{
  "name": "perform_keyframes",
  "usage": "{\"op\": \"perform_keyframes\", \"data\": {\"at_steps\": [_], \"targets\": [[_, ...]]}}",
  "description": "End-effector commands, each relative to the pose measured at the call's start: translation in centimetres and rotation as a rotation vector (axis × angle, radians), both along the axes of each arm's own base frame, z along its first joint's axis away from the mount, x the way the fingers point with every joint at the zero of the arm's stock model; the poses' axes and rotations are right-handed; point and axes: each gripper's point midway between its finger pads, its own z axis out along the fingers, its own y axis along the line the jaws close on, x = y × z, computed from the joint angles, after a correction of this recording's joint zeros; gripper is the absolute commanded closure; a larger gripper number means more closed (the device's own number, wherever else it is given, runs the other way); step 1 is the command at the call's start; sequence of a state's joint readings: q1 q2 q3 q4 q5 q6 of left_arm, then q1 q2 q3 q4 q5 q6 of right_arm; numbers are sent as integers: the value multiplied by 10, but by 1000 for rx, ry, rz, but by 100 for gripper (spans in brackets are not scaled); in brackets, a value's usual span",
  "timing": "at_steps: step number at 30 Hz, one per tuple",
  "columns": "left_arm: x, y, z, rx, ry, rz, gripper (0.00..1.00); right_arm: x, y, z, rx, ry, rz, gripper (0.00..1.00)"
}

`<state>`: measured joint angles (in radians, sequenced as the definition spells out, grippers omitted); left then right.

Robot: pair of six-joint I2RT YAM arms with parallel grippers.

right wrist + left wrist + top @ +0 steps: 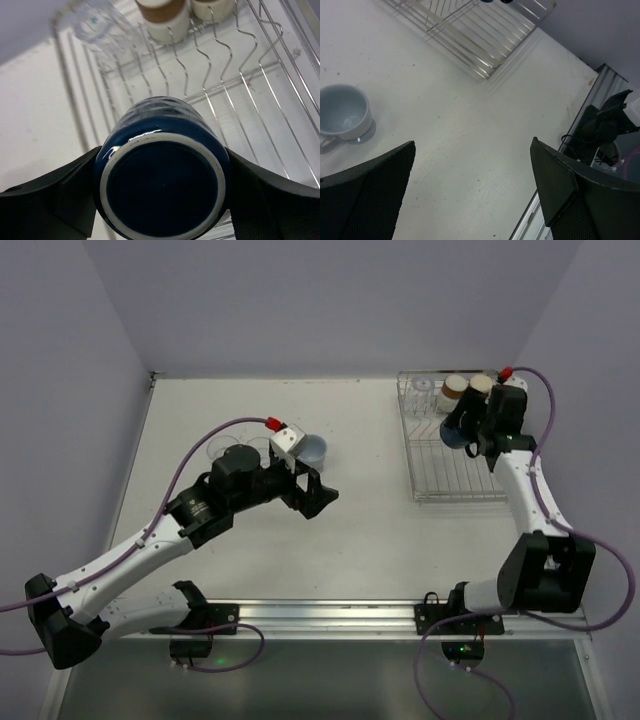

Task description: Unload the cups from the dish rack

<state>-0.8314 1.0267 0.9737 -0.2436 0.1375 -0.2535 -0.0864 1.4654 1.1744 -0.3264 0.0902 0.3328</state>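
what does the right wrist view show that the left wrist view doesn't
Only the right wrist view: the dark blue mug, base toward the camera, clamped between the right claw's fingers. It also shows a clear tumbler and two cream cups with brown bands in the dish rack.
Only the left wrist view: a pale blue cup standing upright on the table, and the left claw open, holding nothing.
Both: the dish rack's wires and the white table.
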Motion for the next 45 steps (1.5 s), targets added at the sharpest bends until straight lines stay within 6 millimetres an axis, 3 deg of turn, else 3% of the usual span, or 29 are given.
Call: {"op": "perform_keyframes", "data": {"at_steps": [1, 2, 3, 6, 7, 9, 10, 11, 12, 13, 19, 25, 28, 32, 33, 35, 39, 40, 41, 43, 44, 45], "targets": [[-7, -29, 43, -192, 9, -93, 0, 0, 29, 80, 144, -296, 71, 79], [-7, -33, 43, -206, 17, -104, 0, -8, 38, 71, 200, -289, 87, 79], [-7, -38, 46, -230, 15, -123, 0, -17, 56, 91, 256, -363, 169, 79], [-4, -56, 57, -313, 18, -168, 2, -39, 83, 106, 375, -468, 265, 79], [-2, -64, 52, -325, 44, -179, 2, -46, 94, 111, 428, -481, 317, 79], [-2, -73, 62, -376, 33, -215, 3, -59, 109, 114, 478, -510, 391, 79], [0, -81, 57, -386, 53, -227, 3, -65, 116, 116, 511, -515, 431, 79], [1, -85, 58, -401, 58, -239, 3, -78, 132, 109, 600, -479, 493, 79], [1, -89, 64, -430, 44, -261, 4, -83, 139, 118, 629, -522, 544, 79], [5, -96, 58, -433, 67, -260, 3, -91, 147, 125, 699, -531, 571, 79], [22, -118, 45, -434, 110, -264, 6, -130, 188, 128, 884, -521, 783, 80], [26, -129, 55, -473, 82, -302, 11, -154, 221, 131, 1044, -469, 928, 80], [30, -130, 56, -474, 71, -289, 18, -158, 229, 129, 1104, -454, 967, 80], [28, -129, 61, -485, 50, -296, 63, -157, 234, 120, 1138, -435, 964, 78], [28, -128, 63, -487, 44, -291, 81, -156, 234, 116, 1143, -427, 954, 76], [30, -126, 62, -482, 34, -275, 100, -154, 233, 111, 1152, -423, 929, 72], [35, -121, 60, -443, 25, -237, 100, -151, 232, 103, 1154, -418, 894, 35], [38, -120, 59, -423, 7, -221, 100, -151, 232, 102, 1149, -417, 889, 11], [46, -118, 64, -415, -8, -181, 100, -150, 232, 97, 1148, -398, 873, 1], [53, -112, 59, -352, -22, -136, 100, -147, 230, 91, 1104, -402, 854, 1], [62, -108, 70, -345, -49, -91, 100, -148, 229, 86, 1096, -373, 824, 1], [66, -106, 57, -284, -21, -61, 100, -144, 226, 84, 1072, -379, 792, 1]]}}
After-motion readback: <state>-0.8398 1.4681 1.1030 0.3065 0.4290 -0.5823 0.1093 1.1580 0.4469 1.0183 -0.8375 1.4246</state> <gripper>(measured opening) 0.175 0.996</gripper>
